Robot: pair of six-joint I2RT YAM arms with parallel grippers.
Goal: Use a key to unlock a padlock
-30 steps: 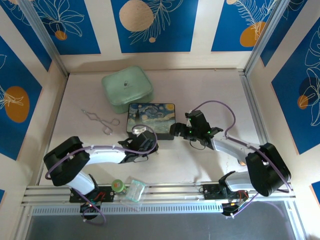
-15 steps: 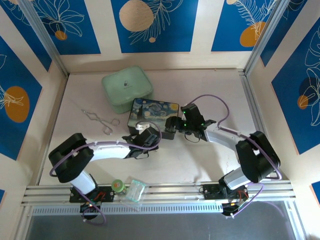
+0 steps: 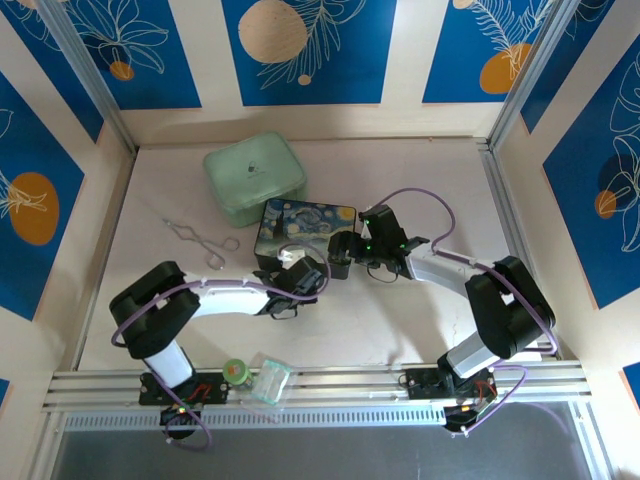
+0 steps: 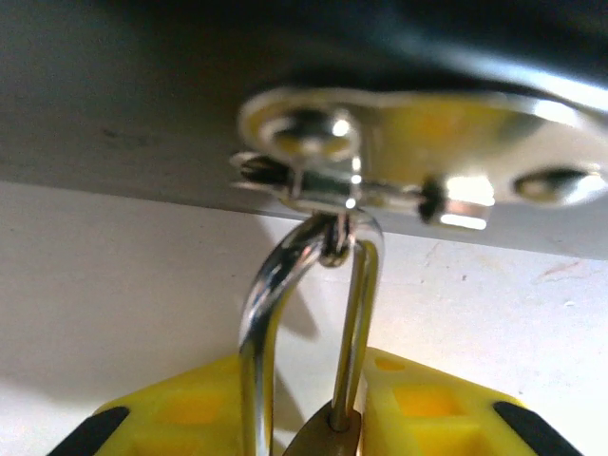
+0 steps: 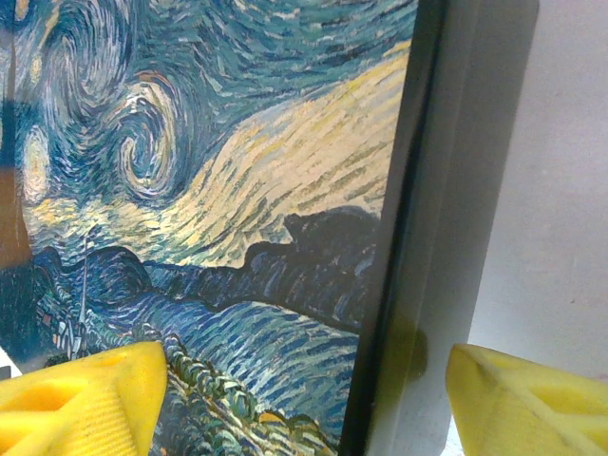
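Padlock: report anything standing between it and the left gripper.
Nothing visible does. In the left wrist view the padlock hangs by its shackle from the box's clasp, its brass body right between the left gripper's yellow fingers, with no other thing in the gap. Whether the fingers press on it cannot be told.

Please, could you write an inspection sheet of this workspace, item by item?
Surface: pale table, nothing spilled seen.
Job's things: padlock hangs by its shackle from the clasp of the Starry-Night box.
Clutter: mint case, wire tongs, green-capped bottle, clear container.
Grippers: left gripper flanks the padlock, grip unclear; right gripper open, astride the box's edge.
Cables: purple cables loop along both arms, no snag seen.
Surroundings: blue-and-cream patterned walls, metal rail at the near edge.
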